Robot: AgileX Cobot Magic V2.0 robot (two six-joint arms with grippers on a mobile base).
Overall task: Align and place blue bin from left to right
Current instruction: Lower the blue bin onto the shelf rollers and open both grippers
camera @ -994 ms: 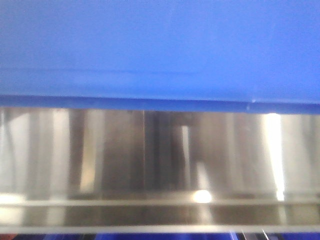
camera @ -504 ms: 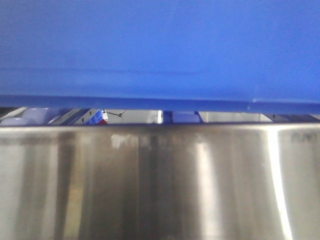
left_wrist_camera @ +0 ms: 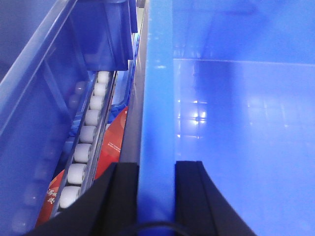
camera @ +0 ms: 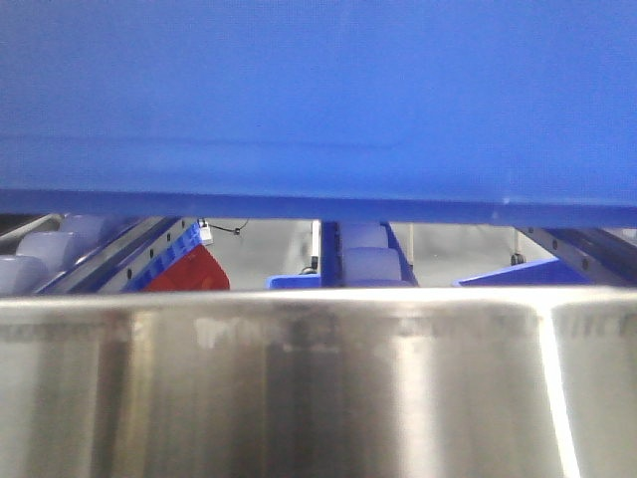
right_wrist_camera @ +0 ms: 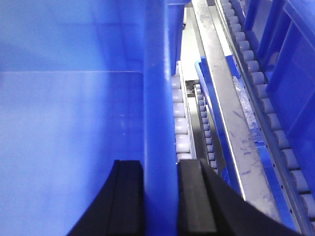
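The blue bin (camera: 318,100) hangs near the camera above a steel panel (camera: 299,388), seemingly not touching it. The left gripper (left_wrist_camera: 156,169) and right gripper (right_wrist_camera: 159,167) each clench 1 side wall, with roller tracks (left_wrist_camera: 87,137) alongside

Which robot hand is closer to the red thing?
Left. The left gripper clamps a wall of the blue bin beside the red thing; the right gripper clamps the opposite wall, farther off.

text: none legible | red pack (left_wrist_camera: 112,147): white print was too blurred to read | white tag (camera: 205,235): was too small to read
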